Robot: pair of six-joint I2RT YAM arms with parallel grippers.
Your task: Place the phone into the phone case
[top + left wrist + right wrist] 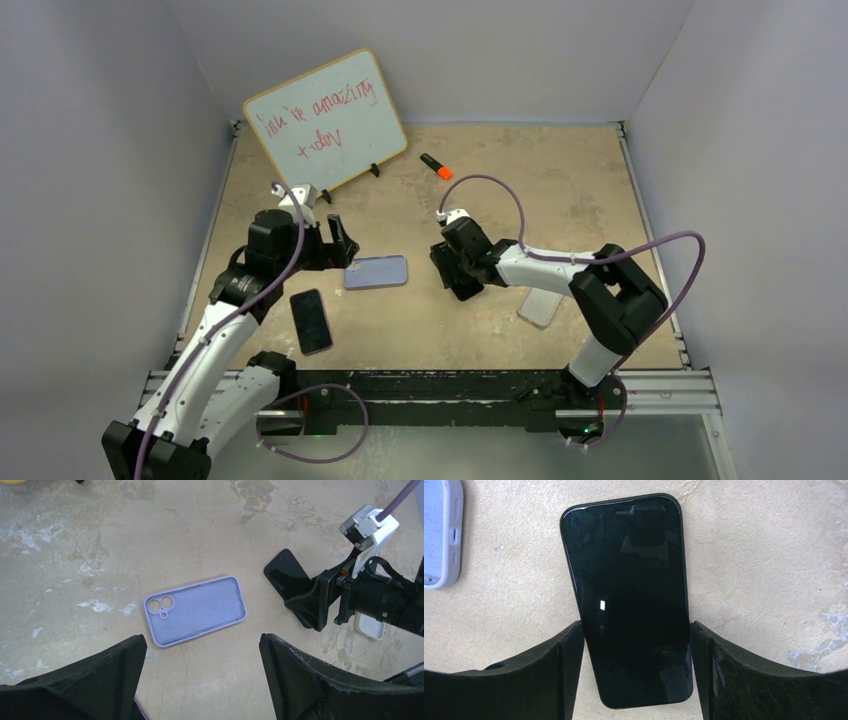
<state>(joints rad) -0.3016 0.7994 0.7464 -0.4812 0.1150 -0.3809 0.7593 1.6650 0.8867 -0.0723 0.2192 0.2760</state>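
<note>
The lilac phone case (pixel 376 271) lies open side up on the table; in the left wrist view (pixel 196 610) its camera holes point left. My left gripper (pixel 343 243) is open and empty, its fingers (pixel 100 680) high above the table. My right gripper (pixel 455 272) is shut on a black phone (pixel 629 595), one finger against each long edge, screen up. In the left wrist view this phone (pixel 286 574) sticks out of the right gripper (pixel 312 602), right of the case. The case's edge shows at the left of the right wrist view (pixel 441 530).
A second black phone (pixel 311 320) lies near the left arm. A white phone-shaped thing (pixel 540 305) lies under the right arm. A whiteboard (pixel 325 122) stands at the back left; an orange marker (pixel 436 167) lies behind. Walls enclose the table.
</note>
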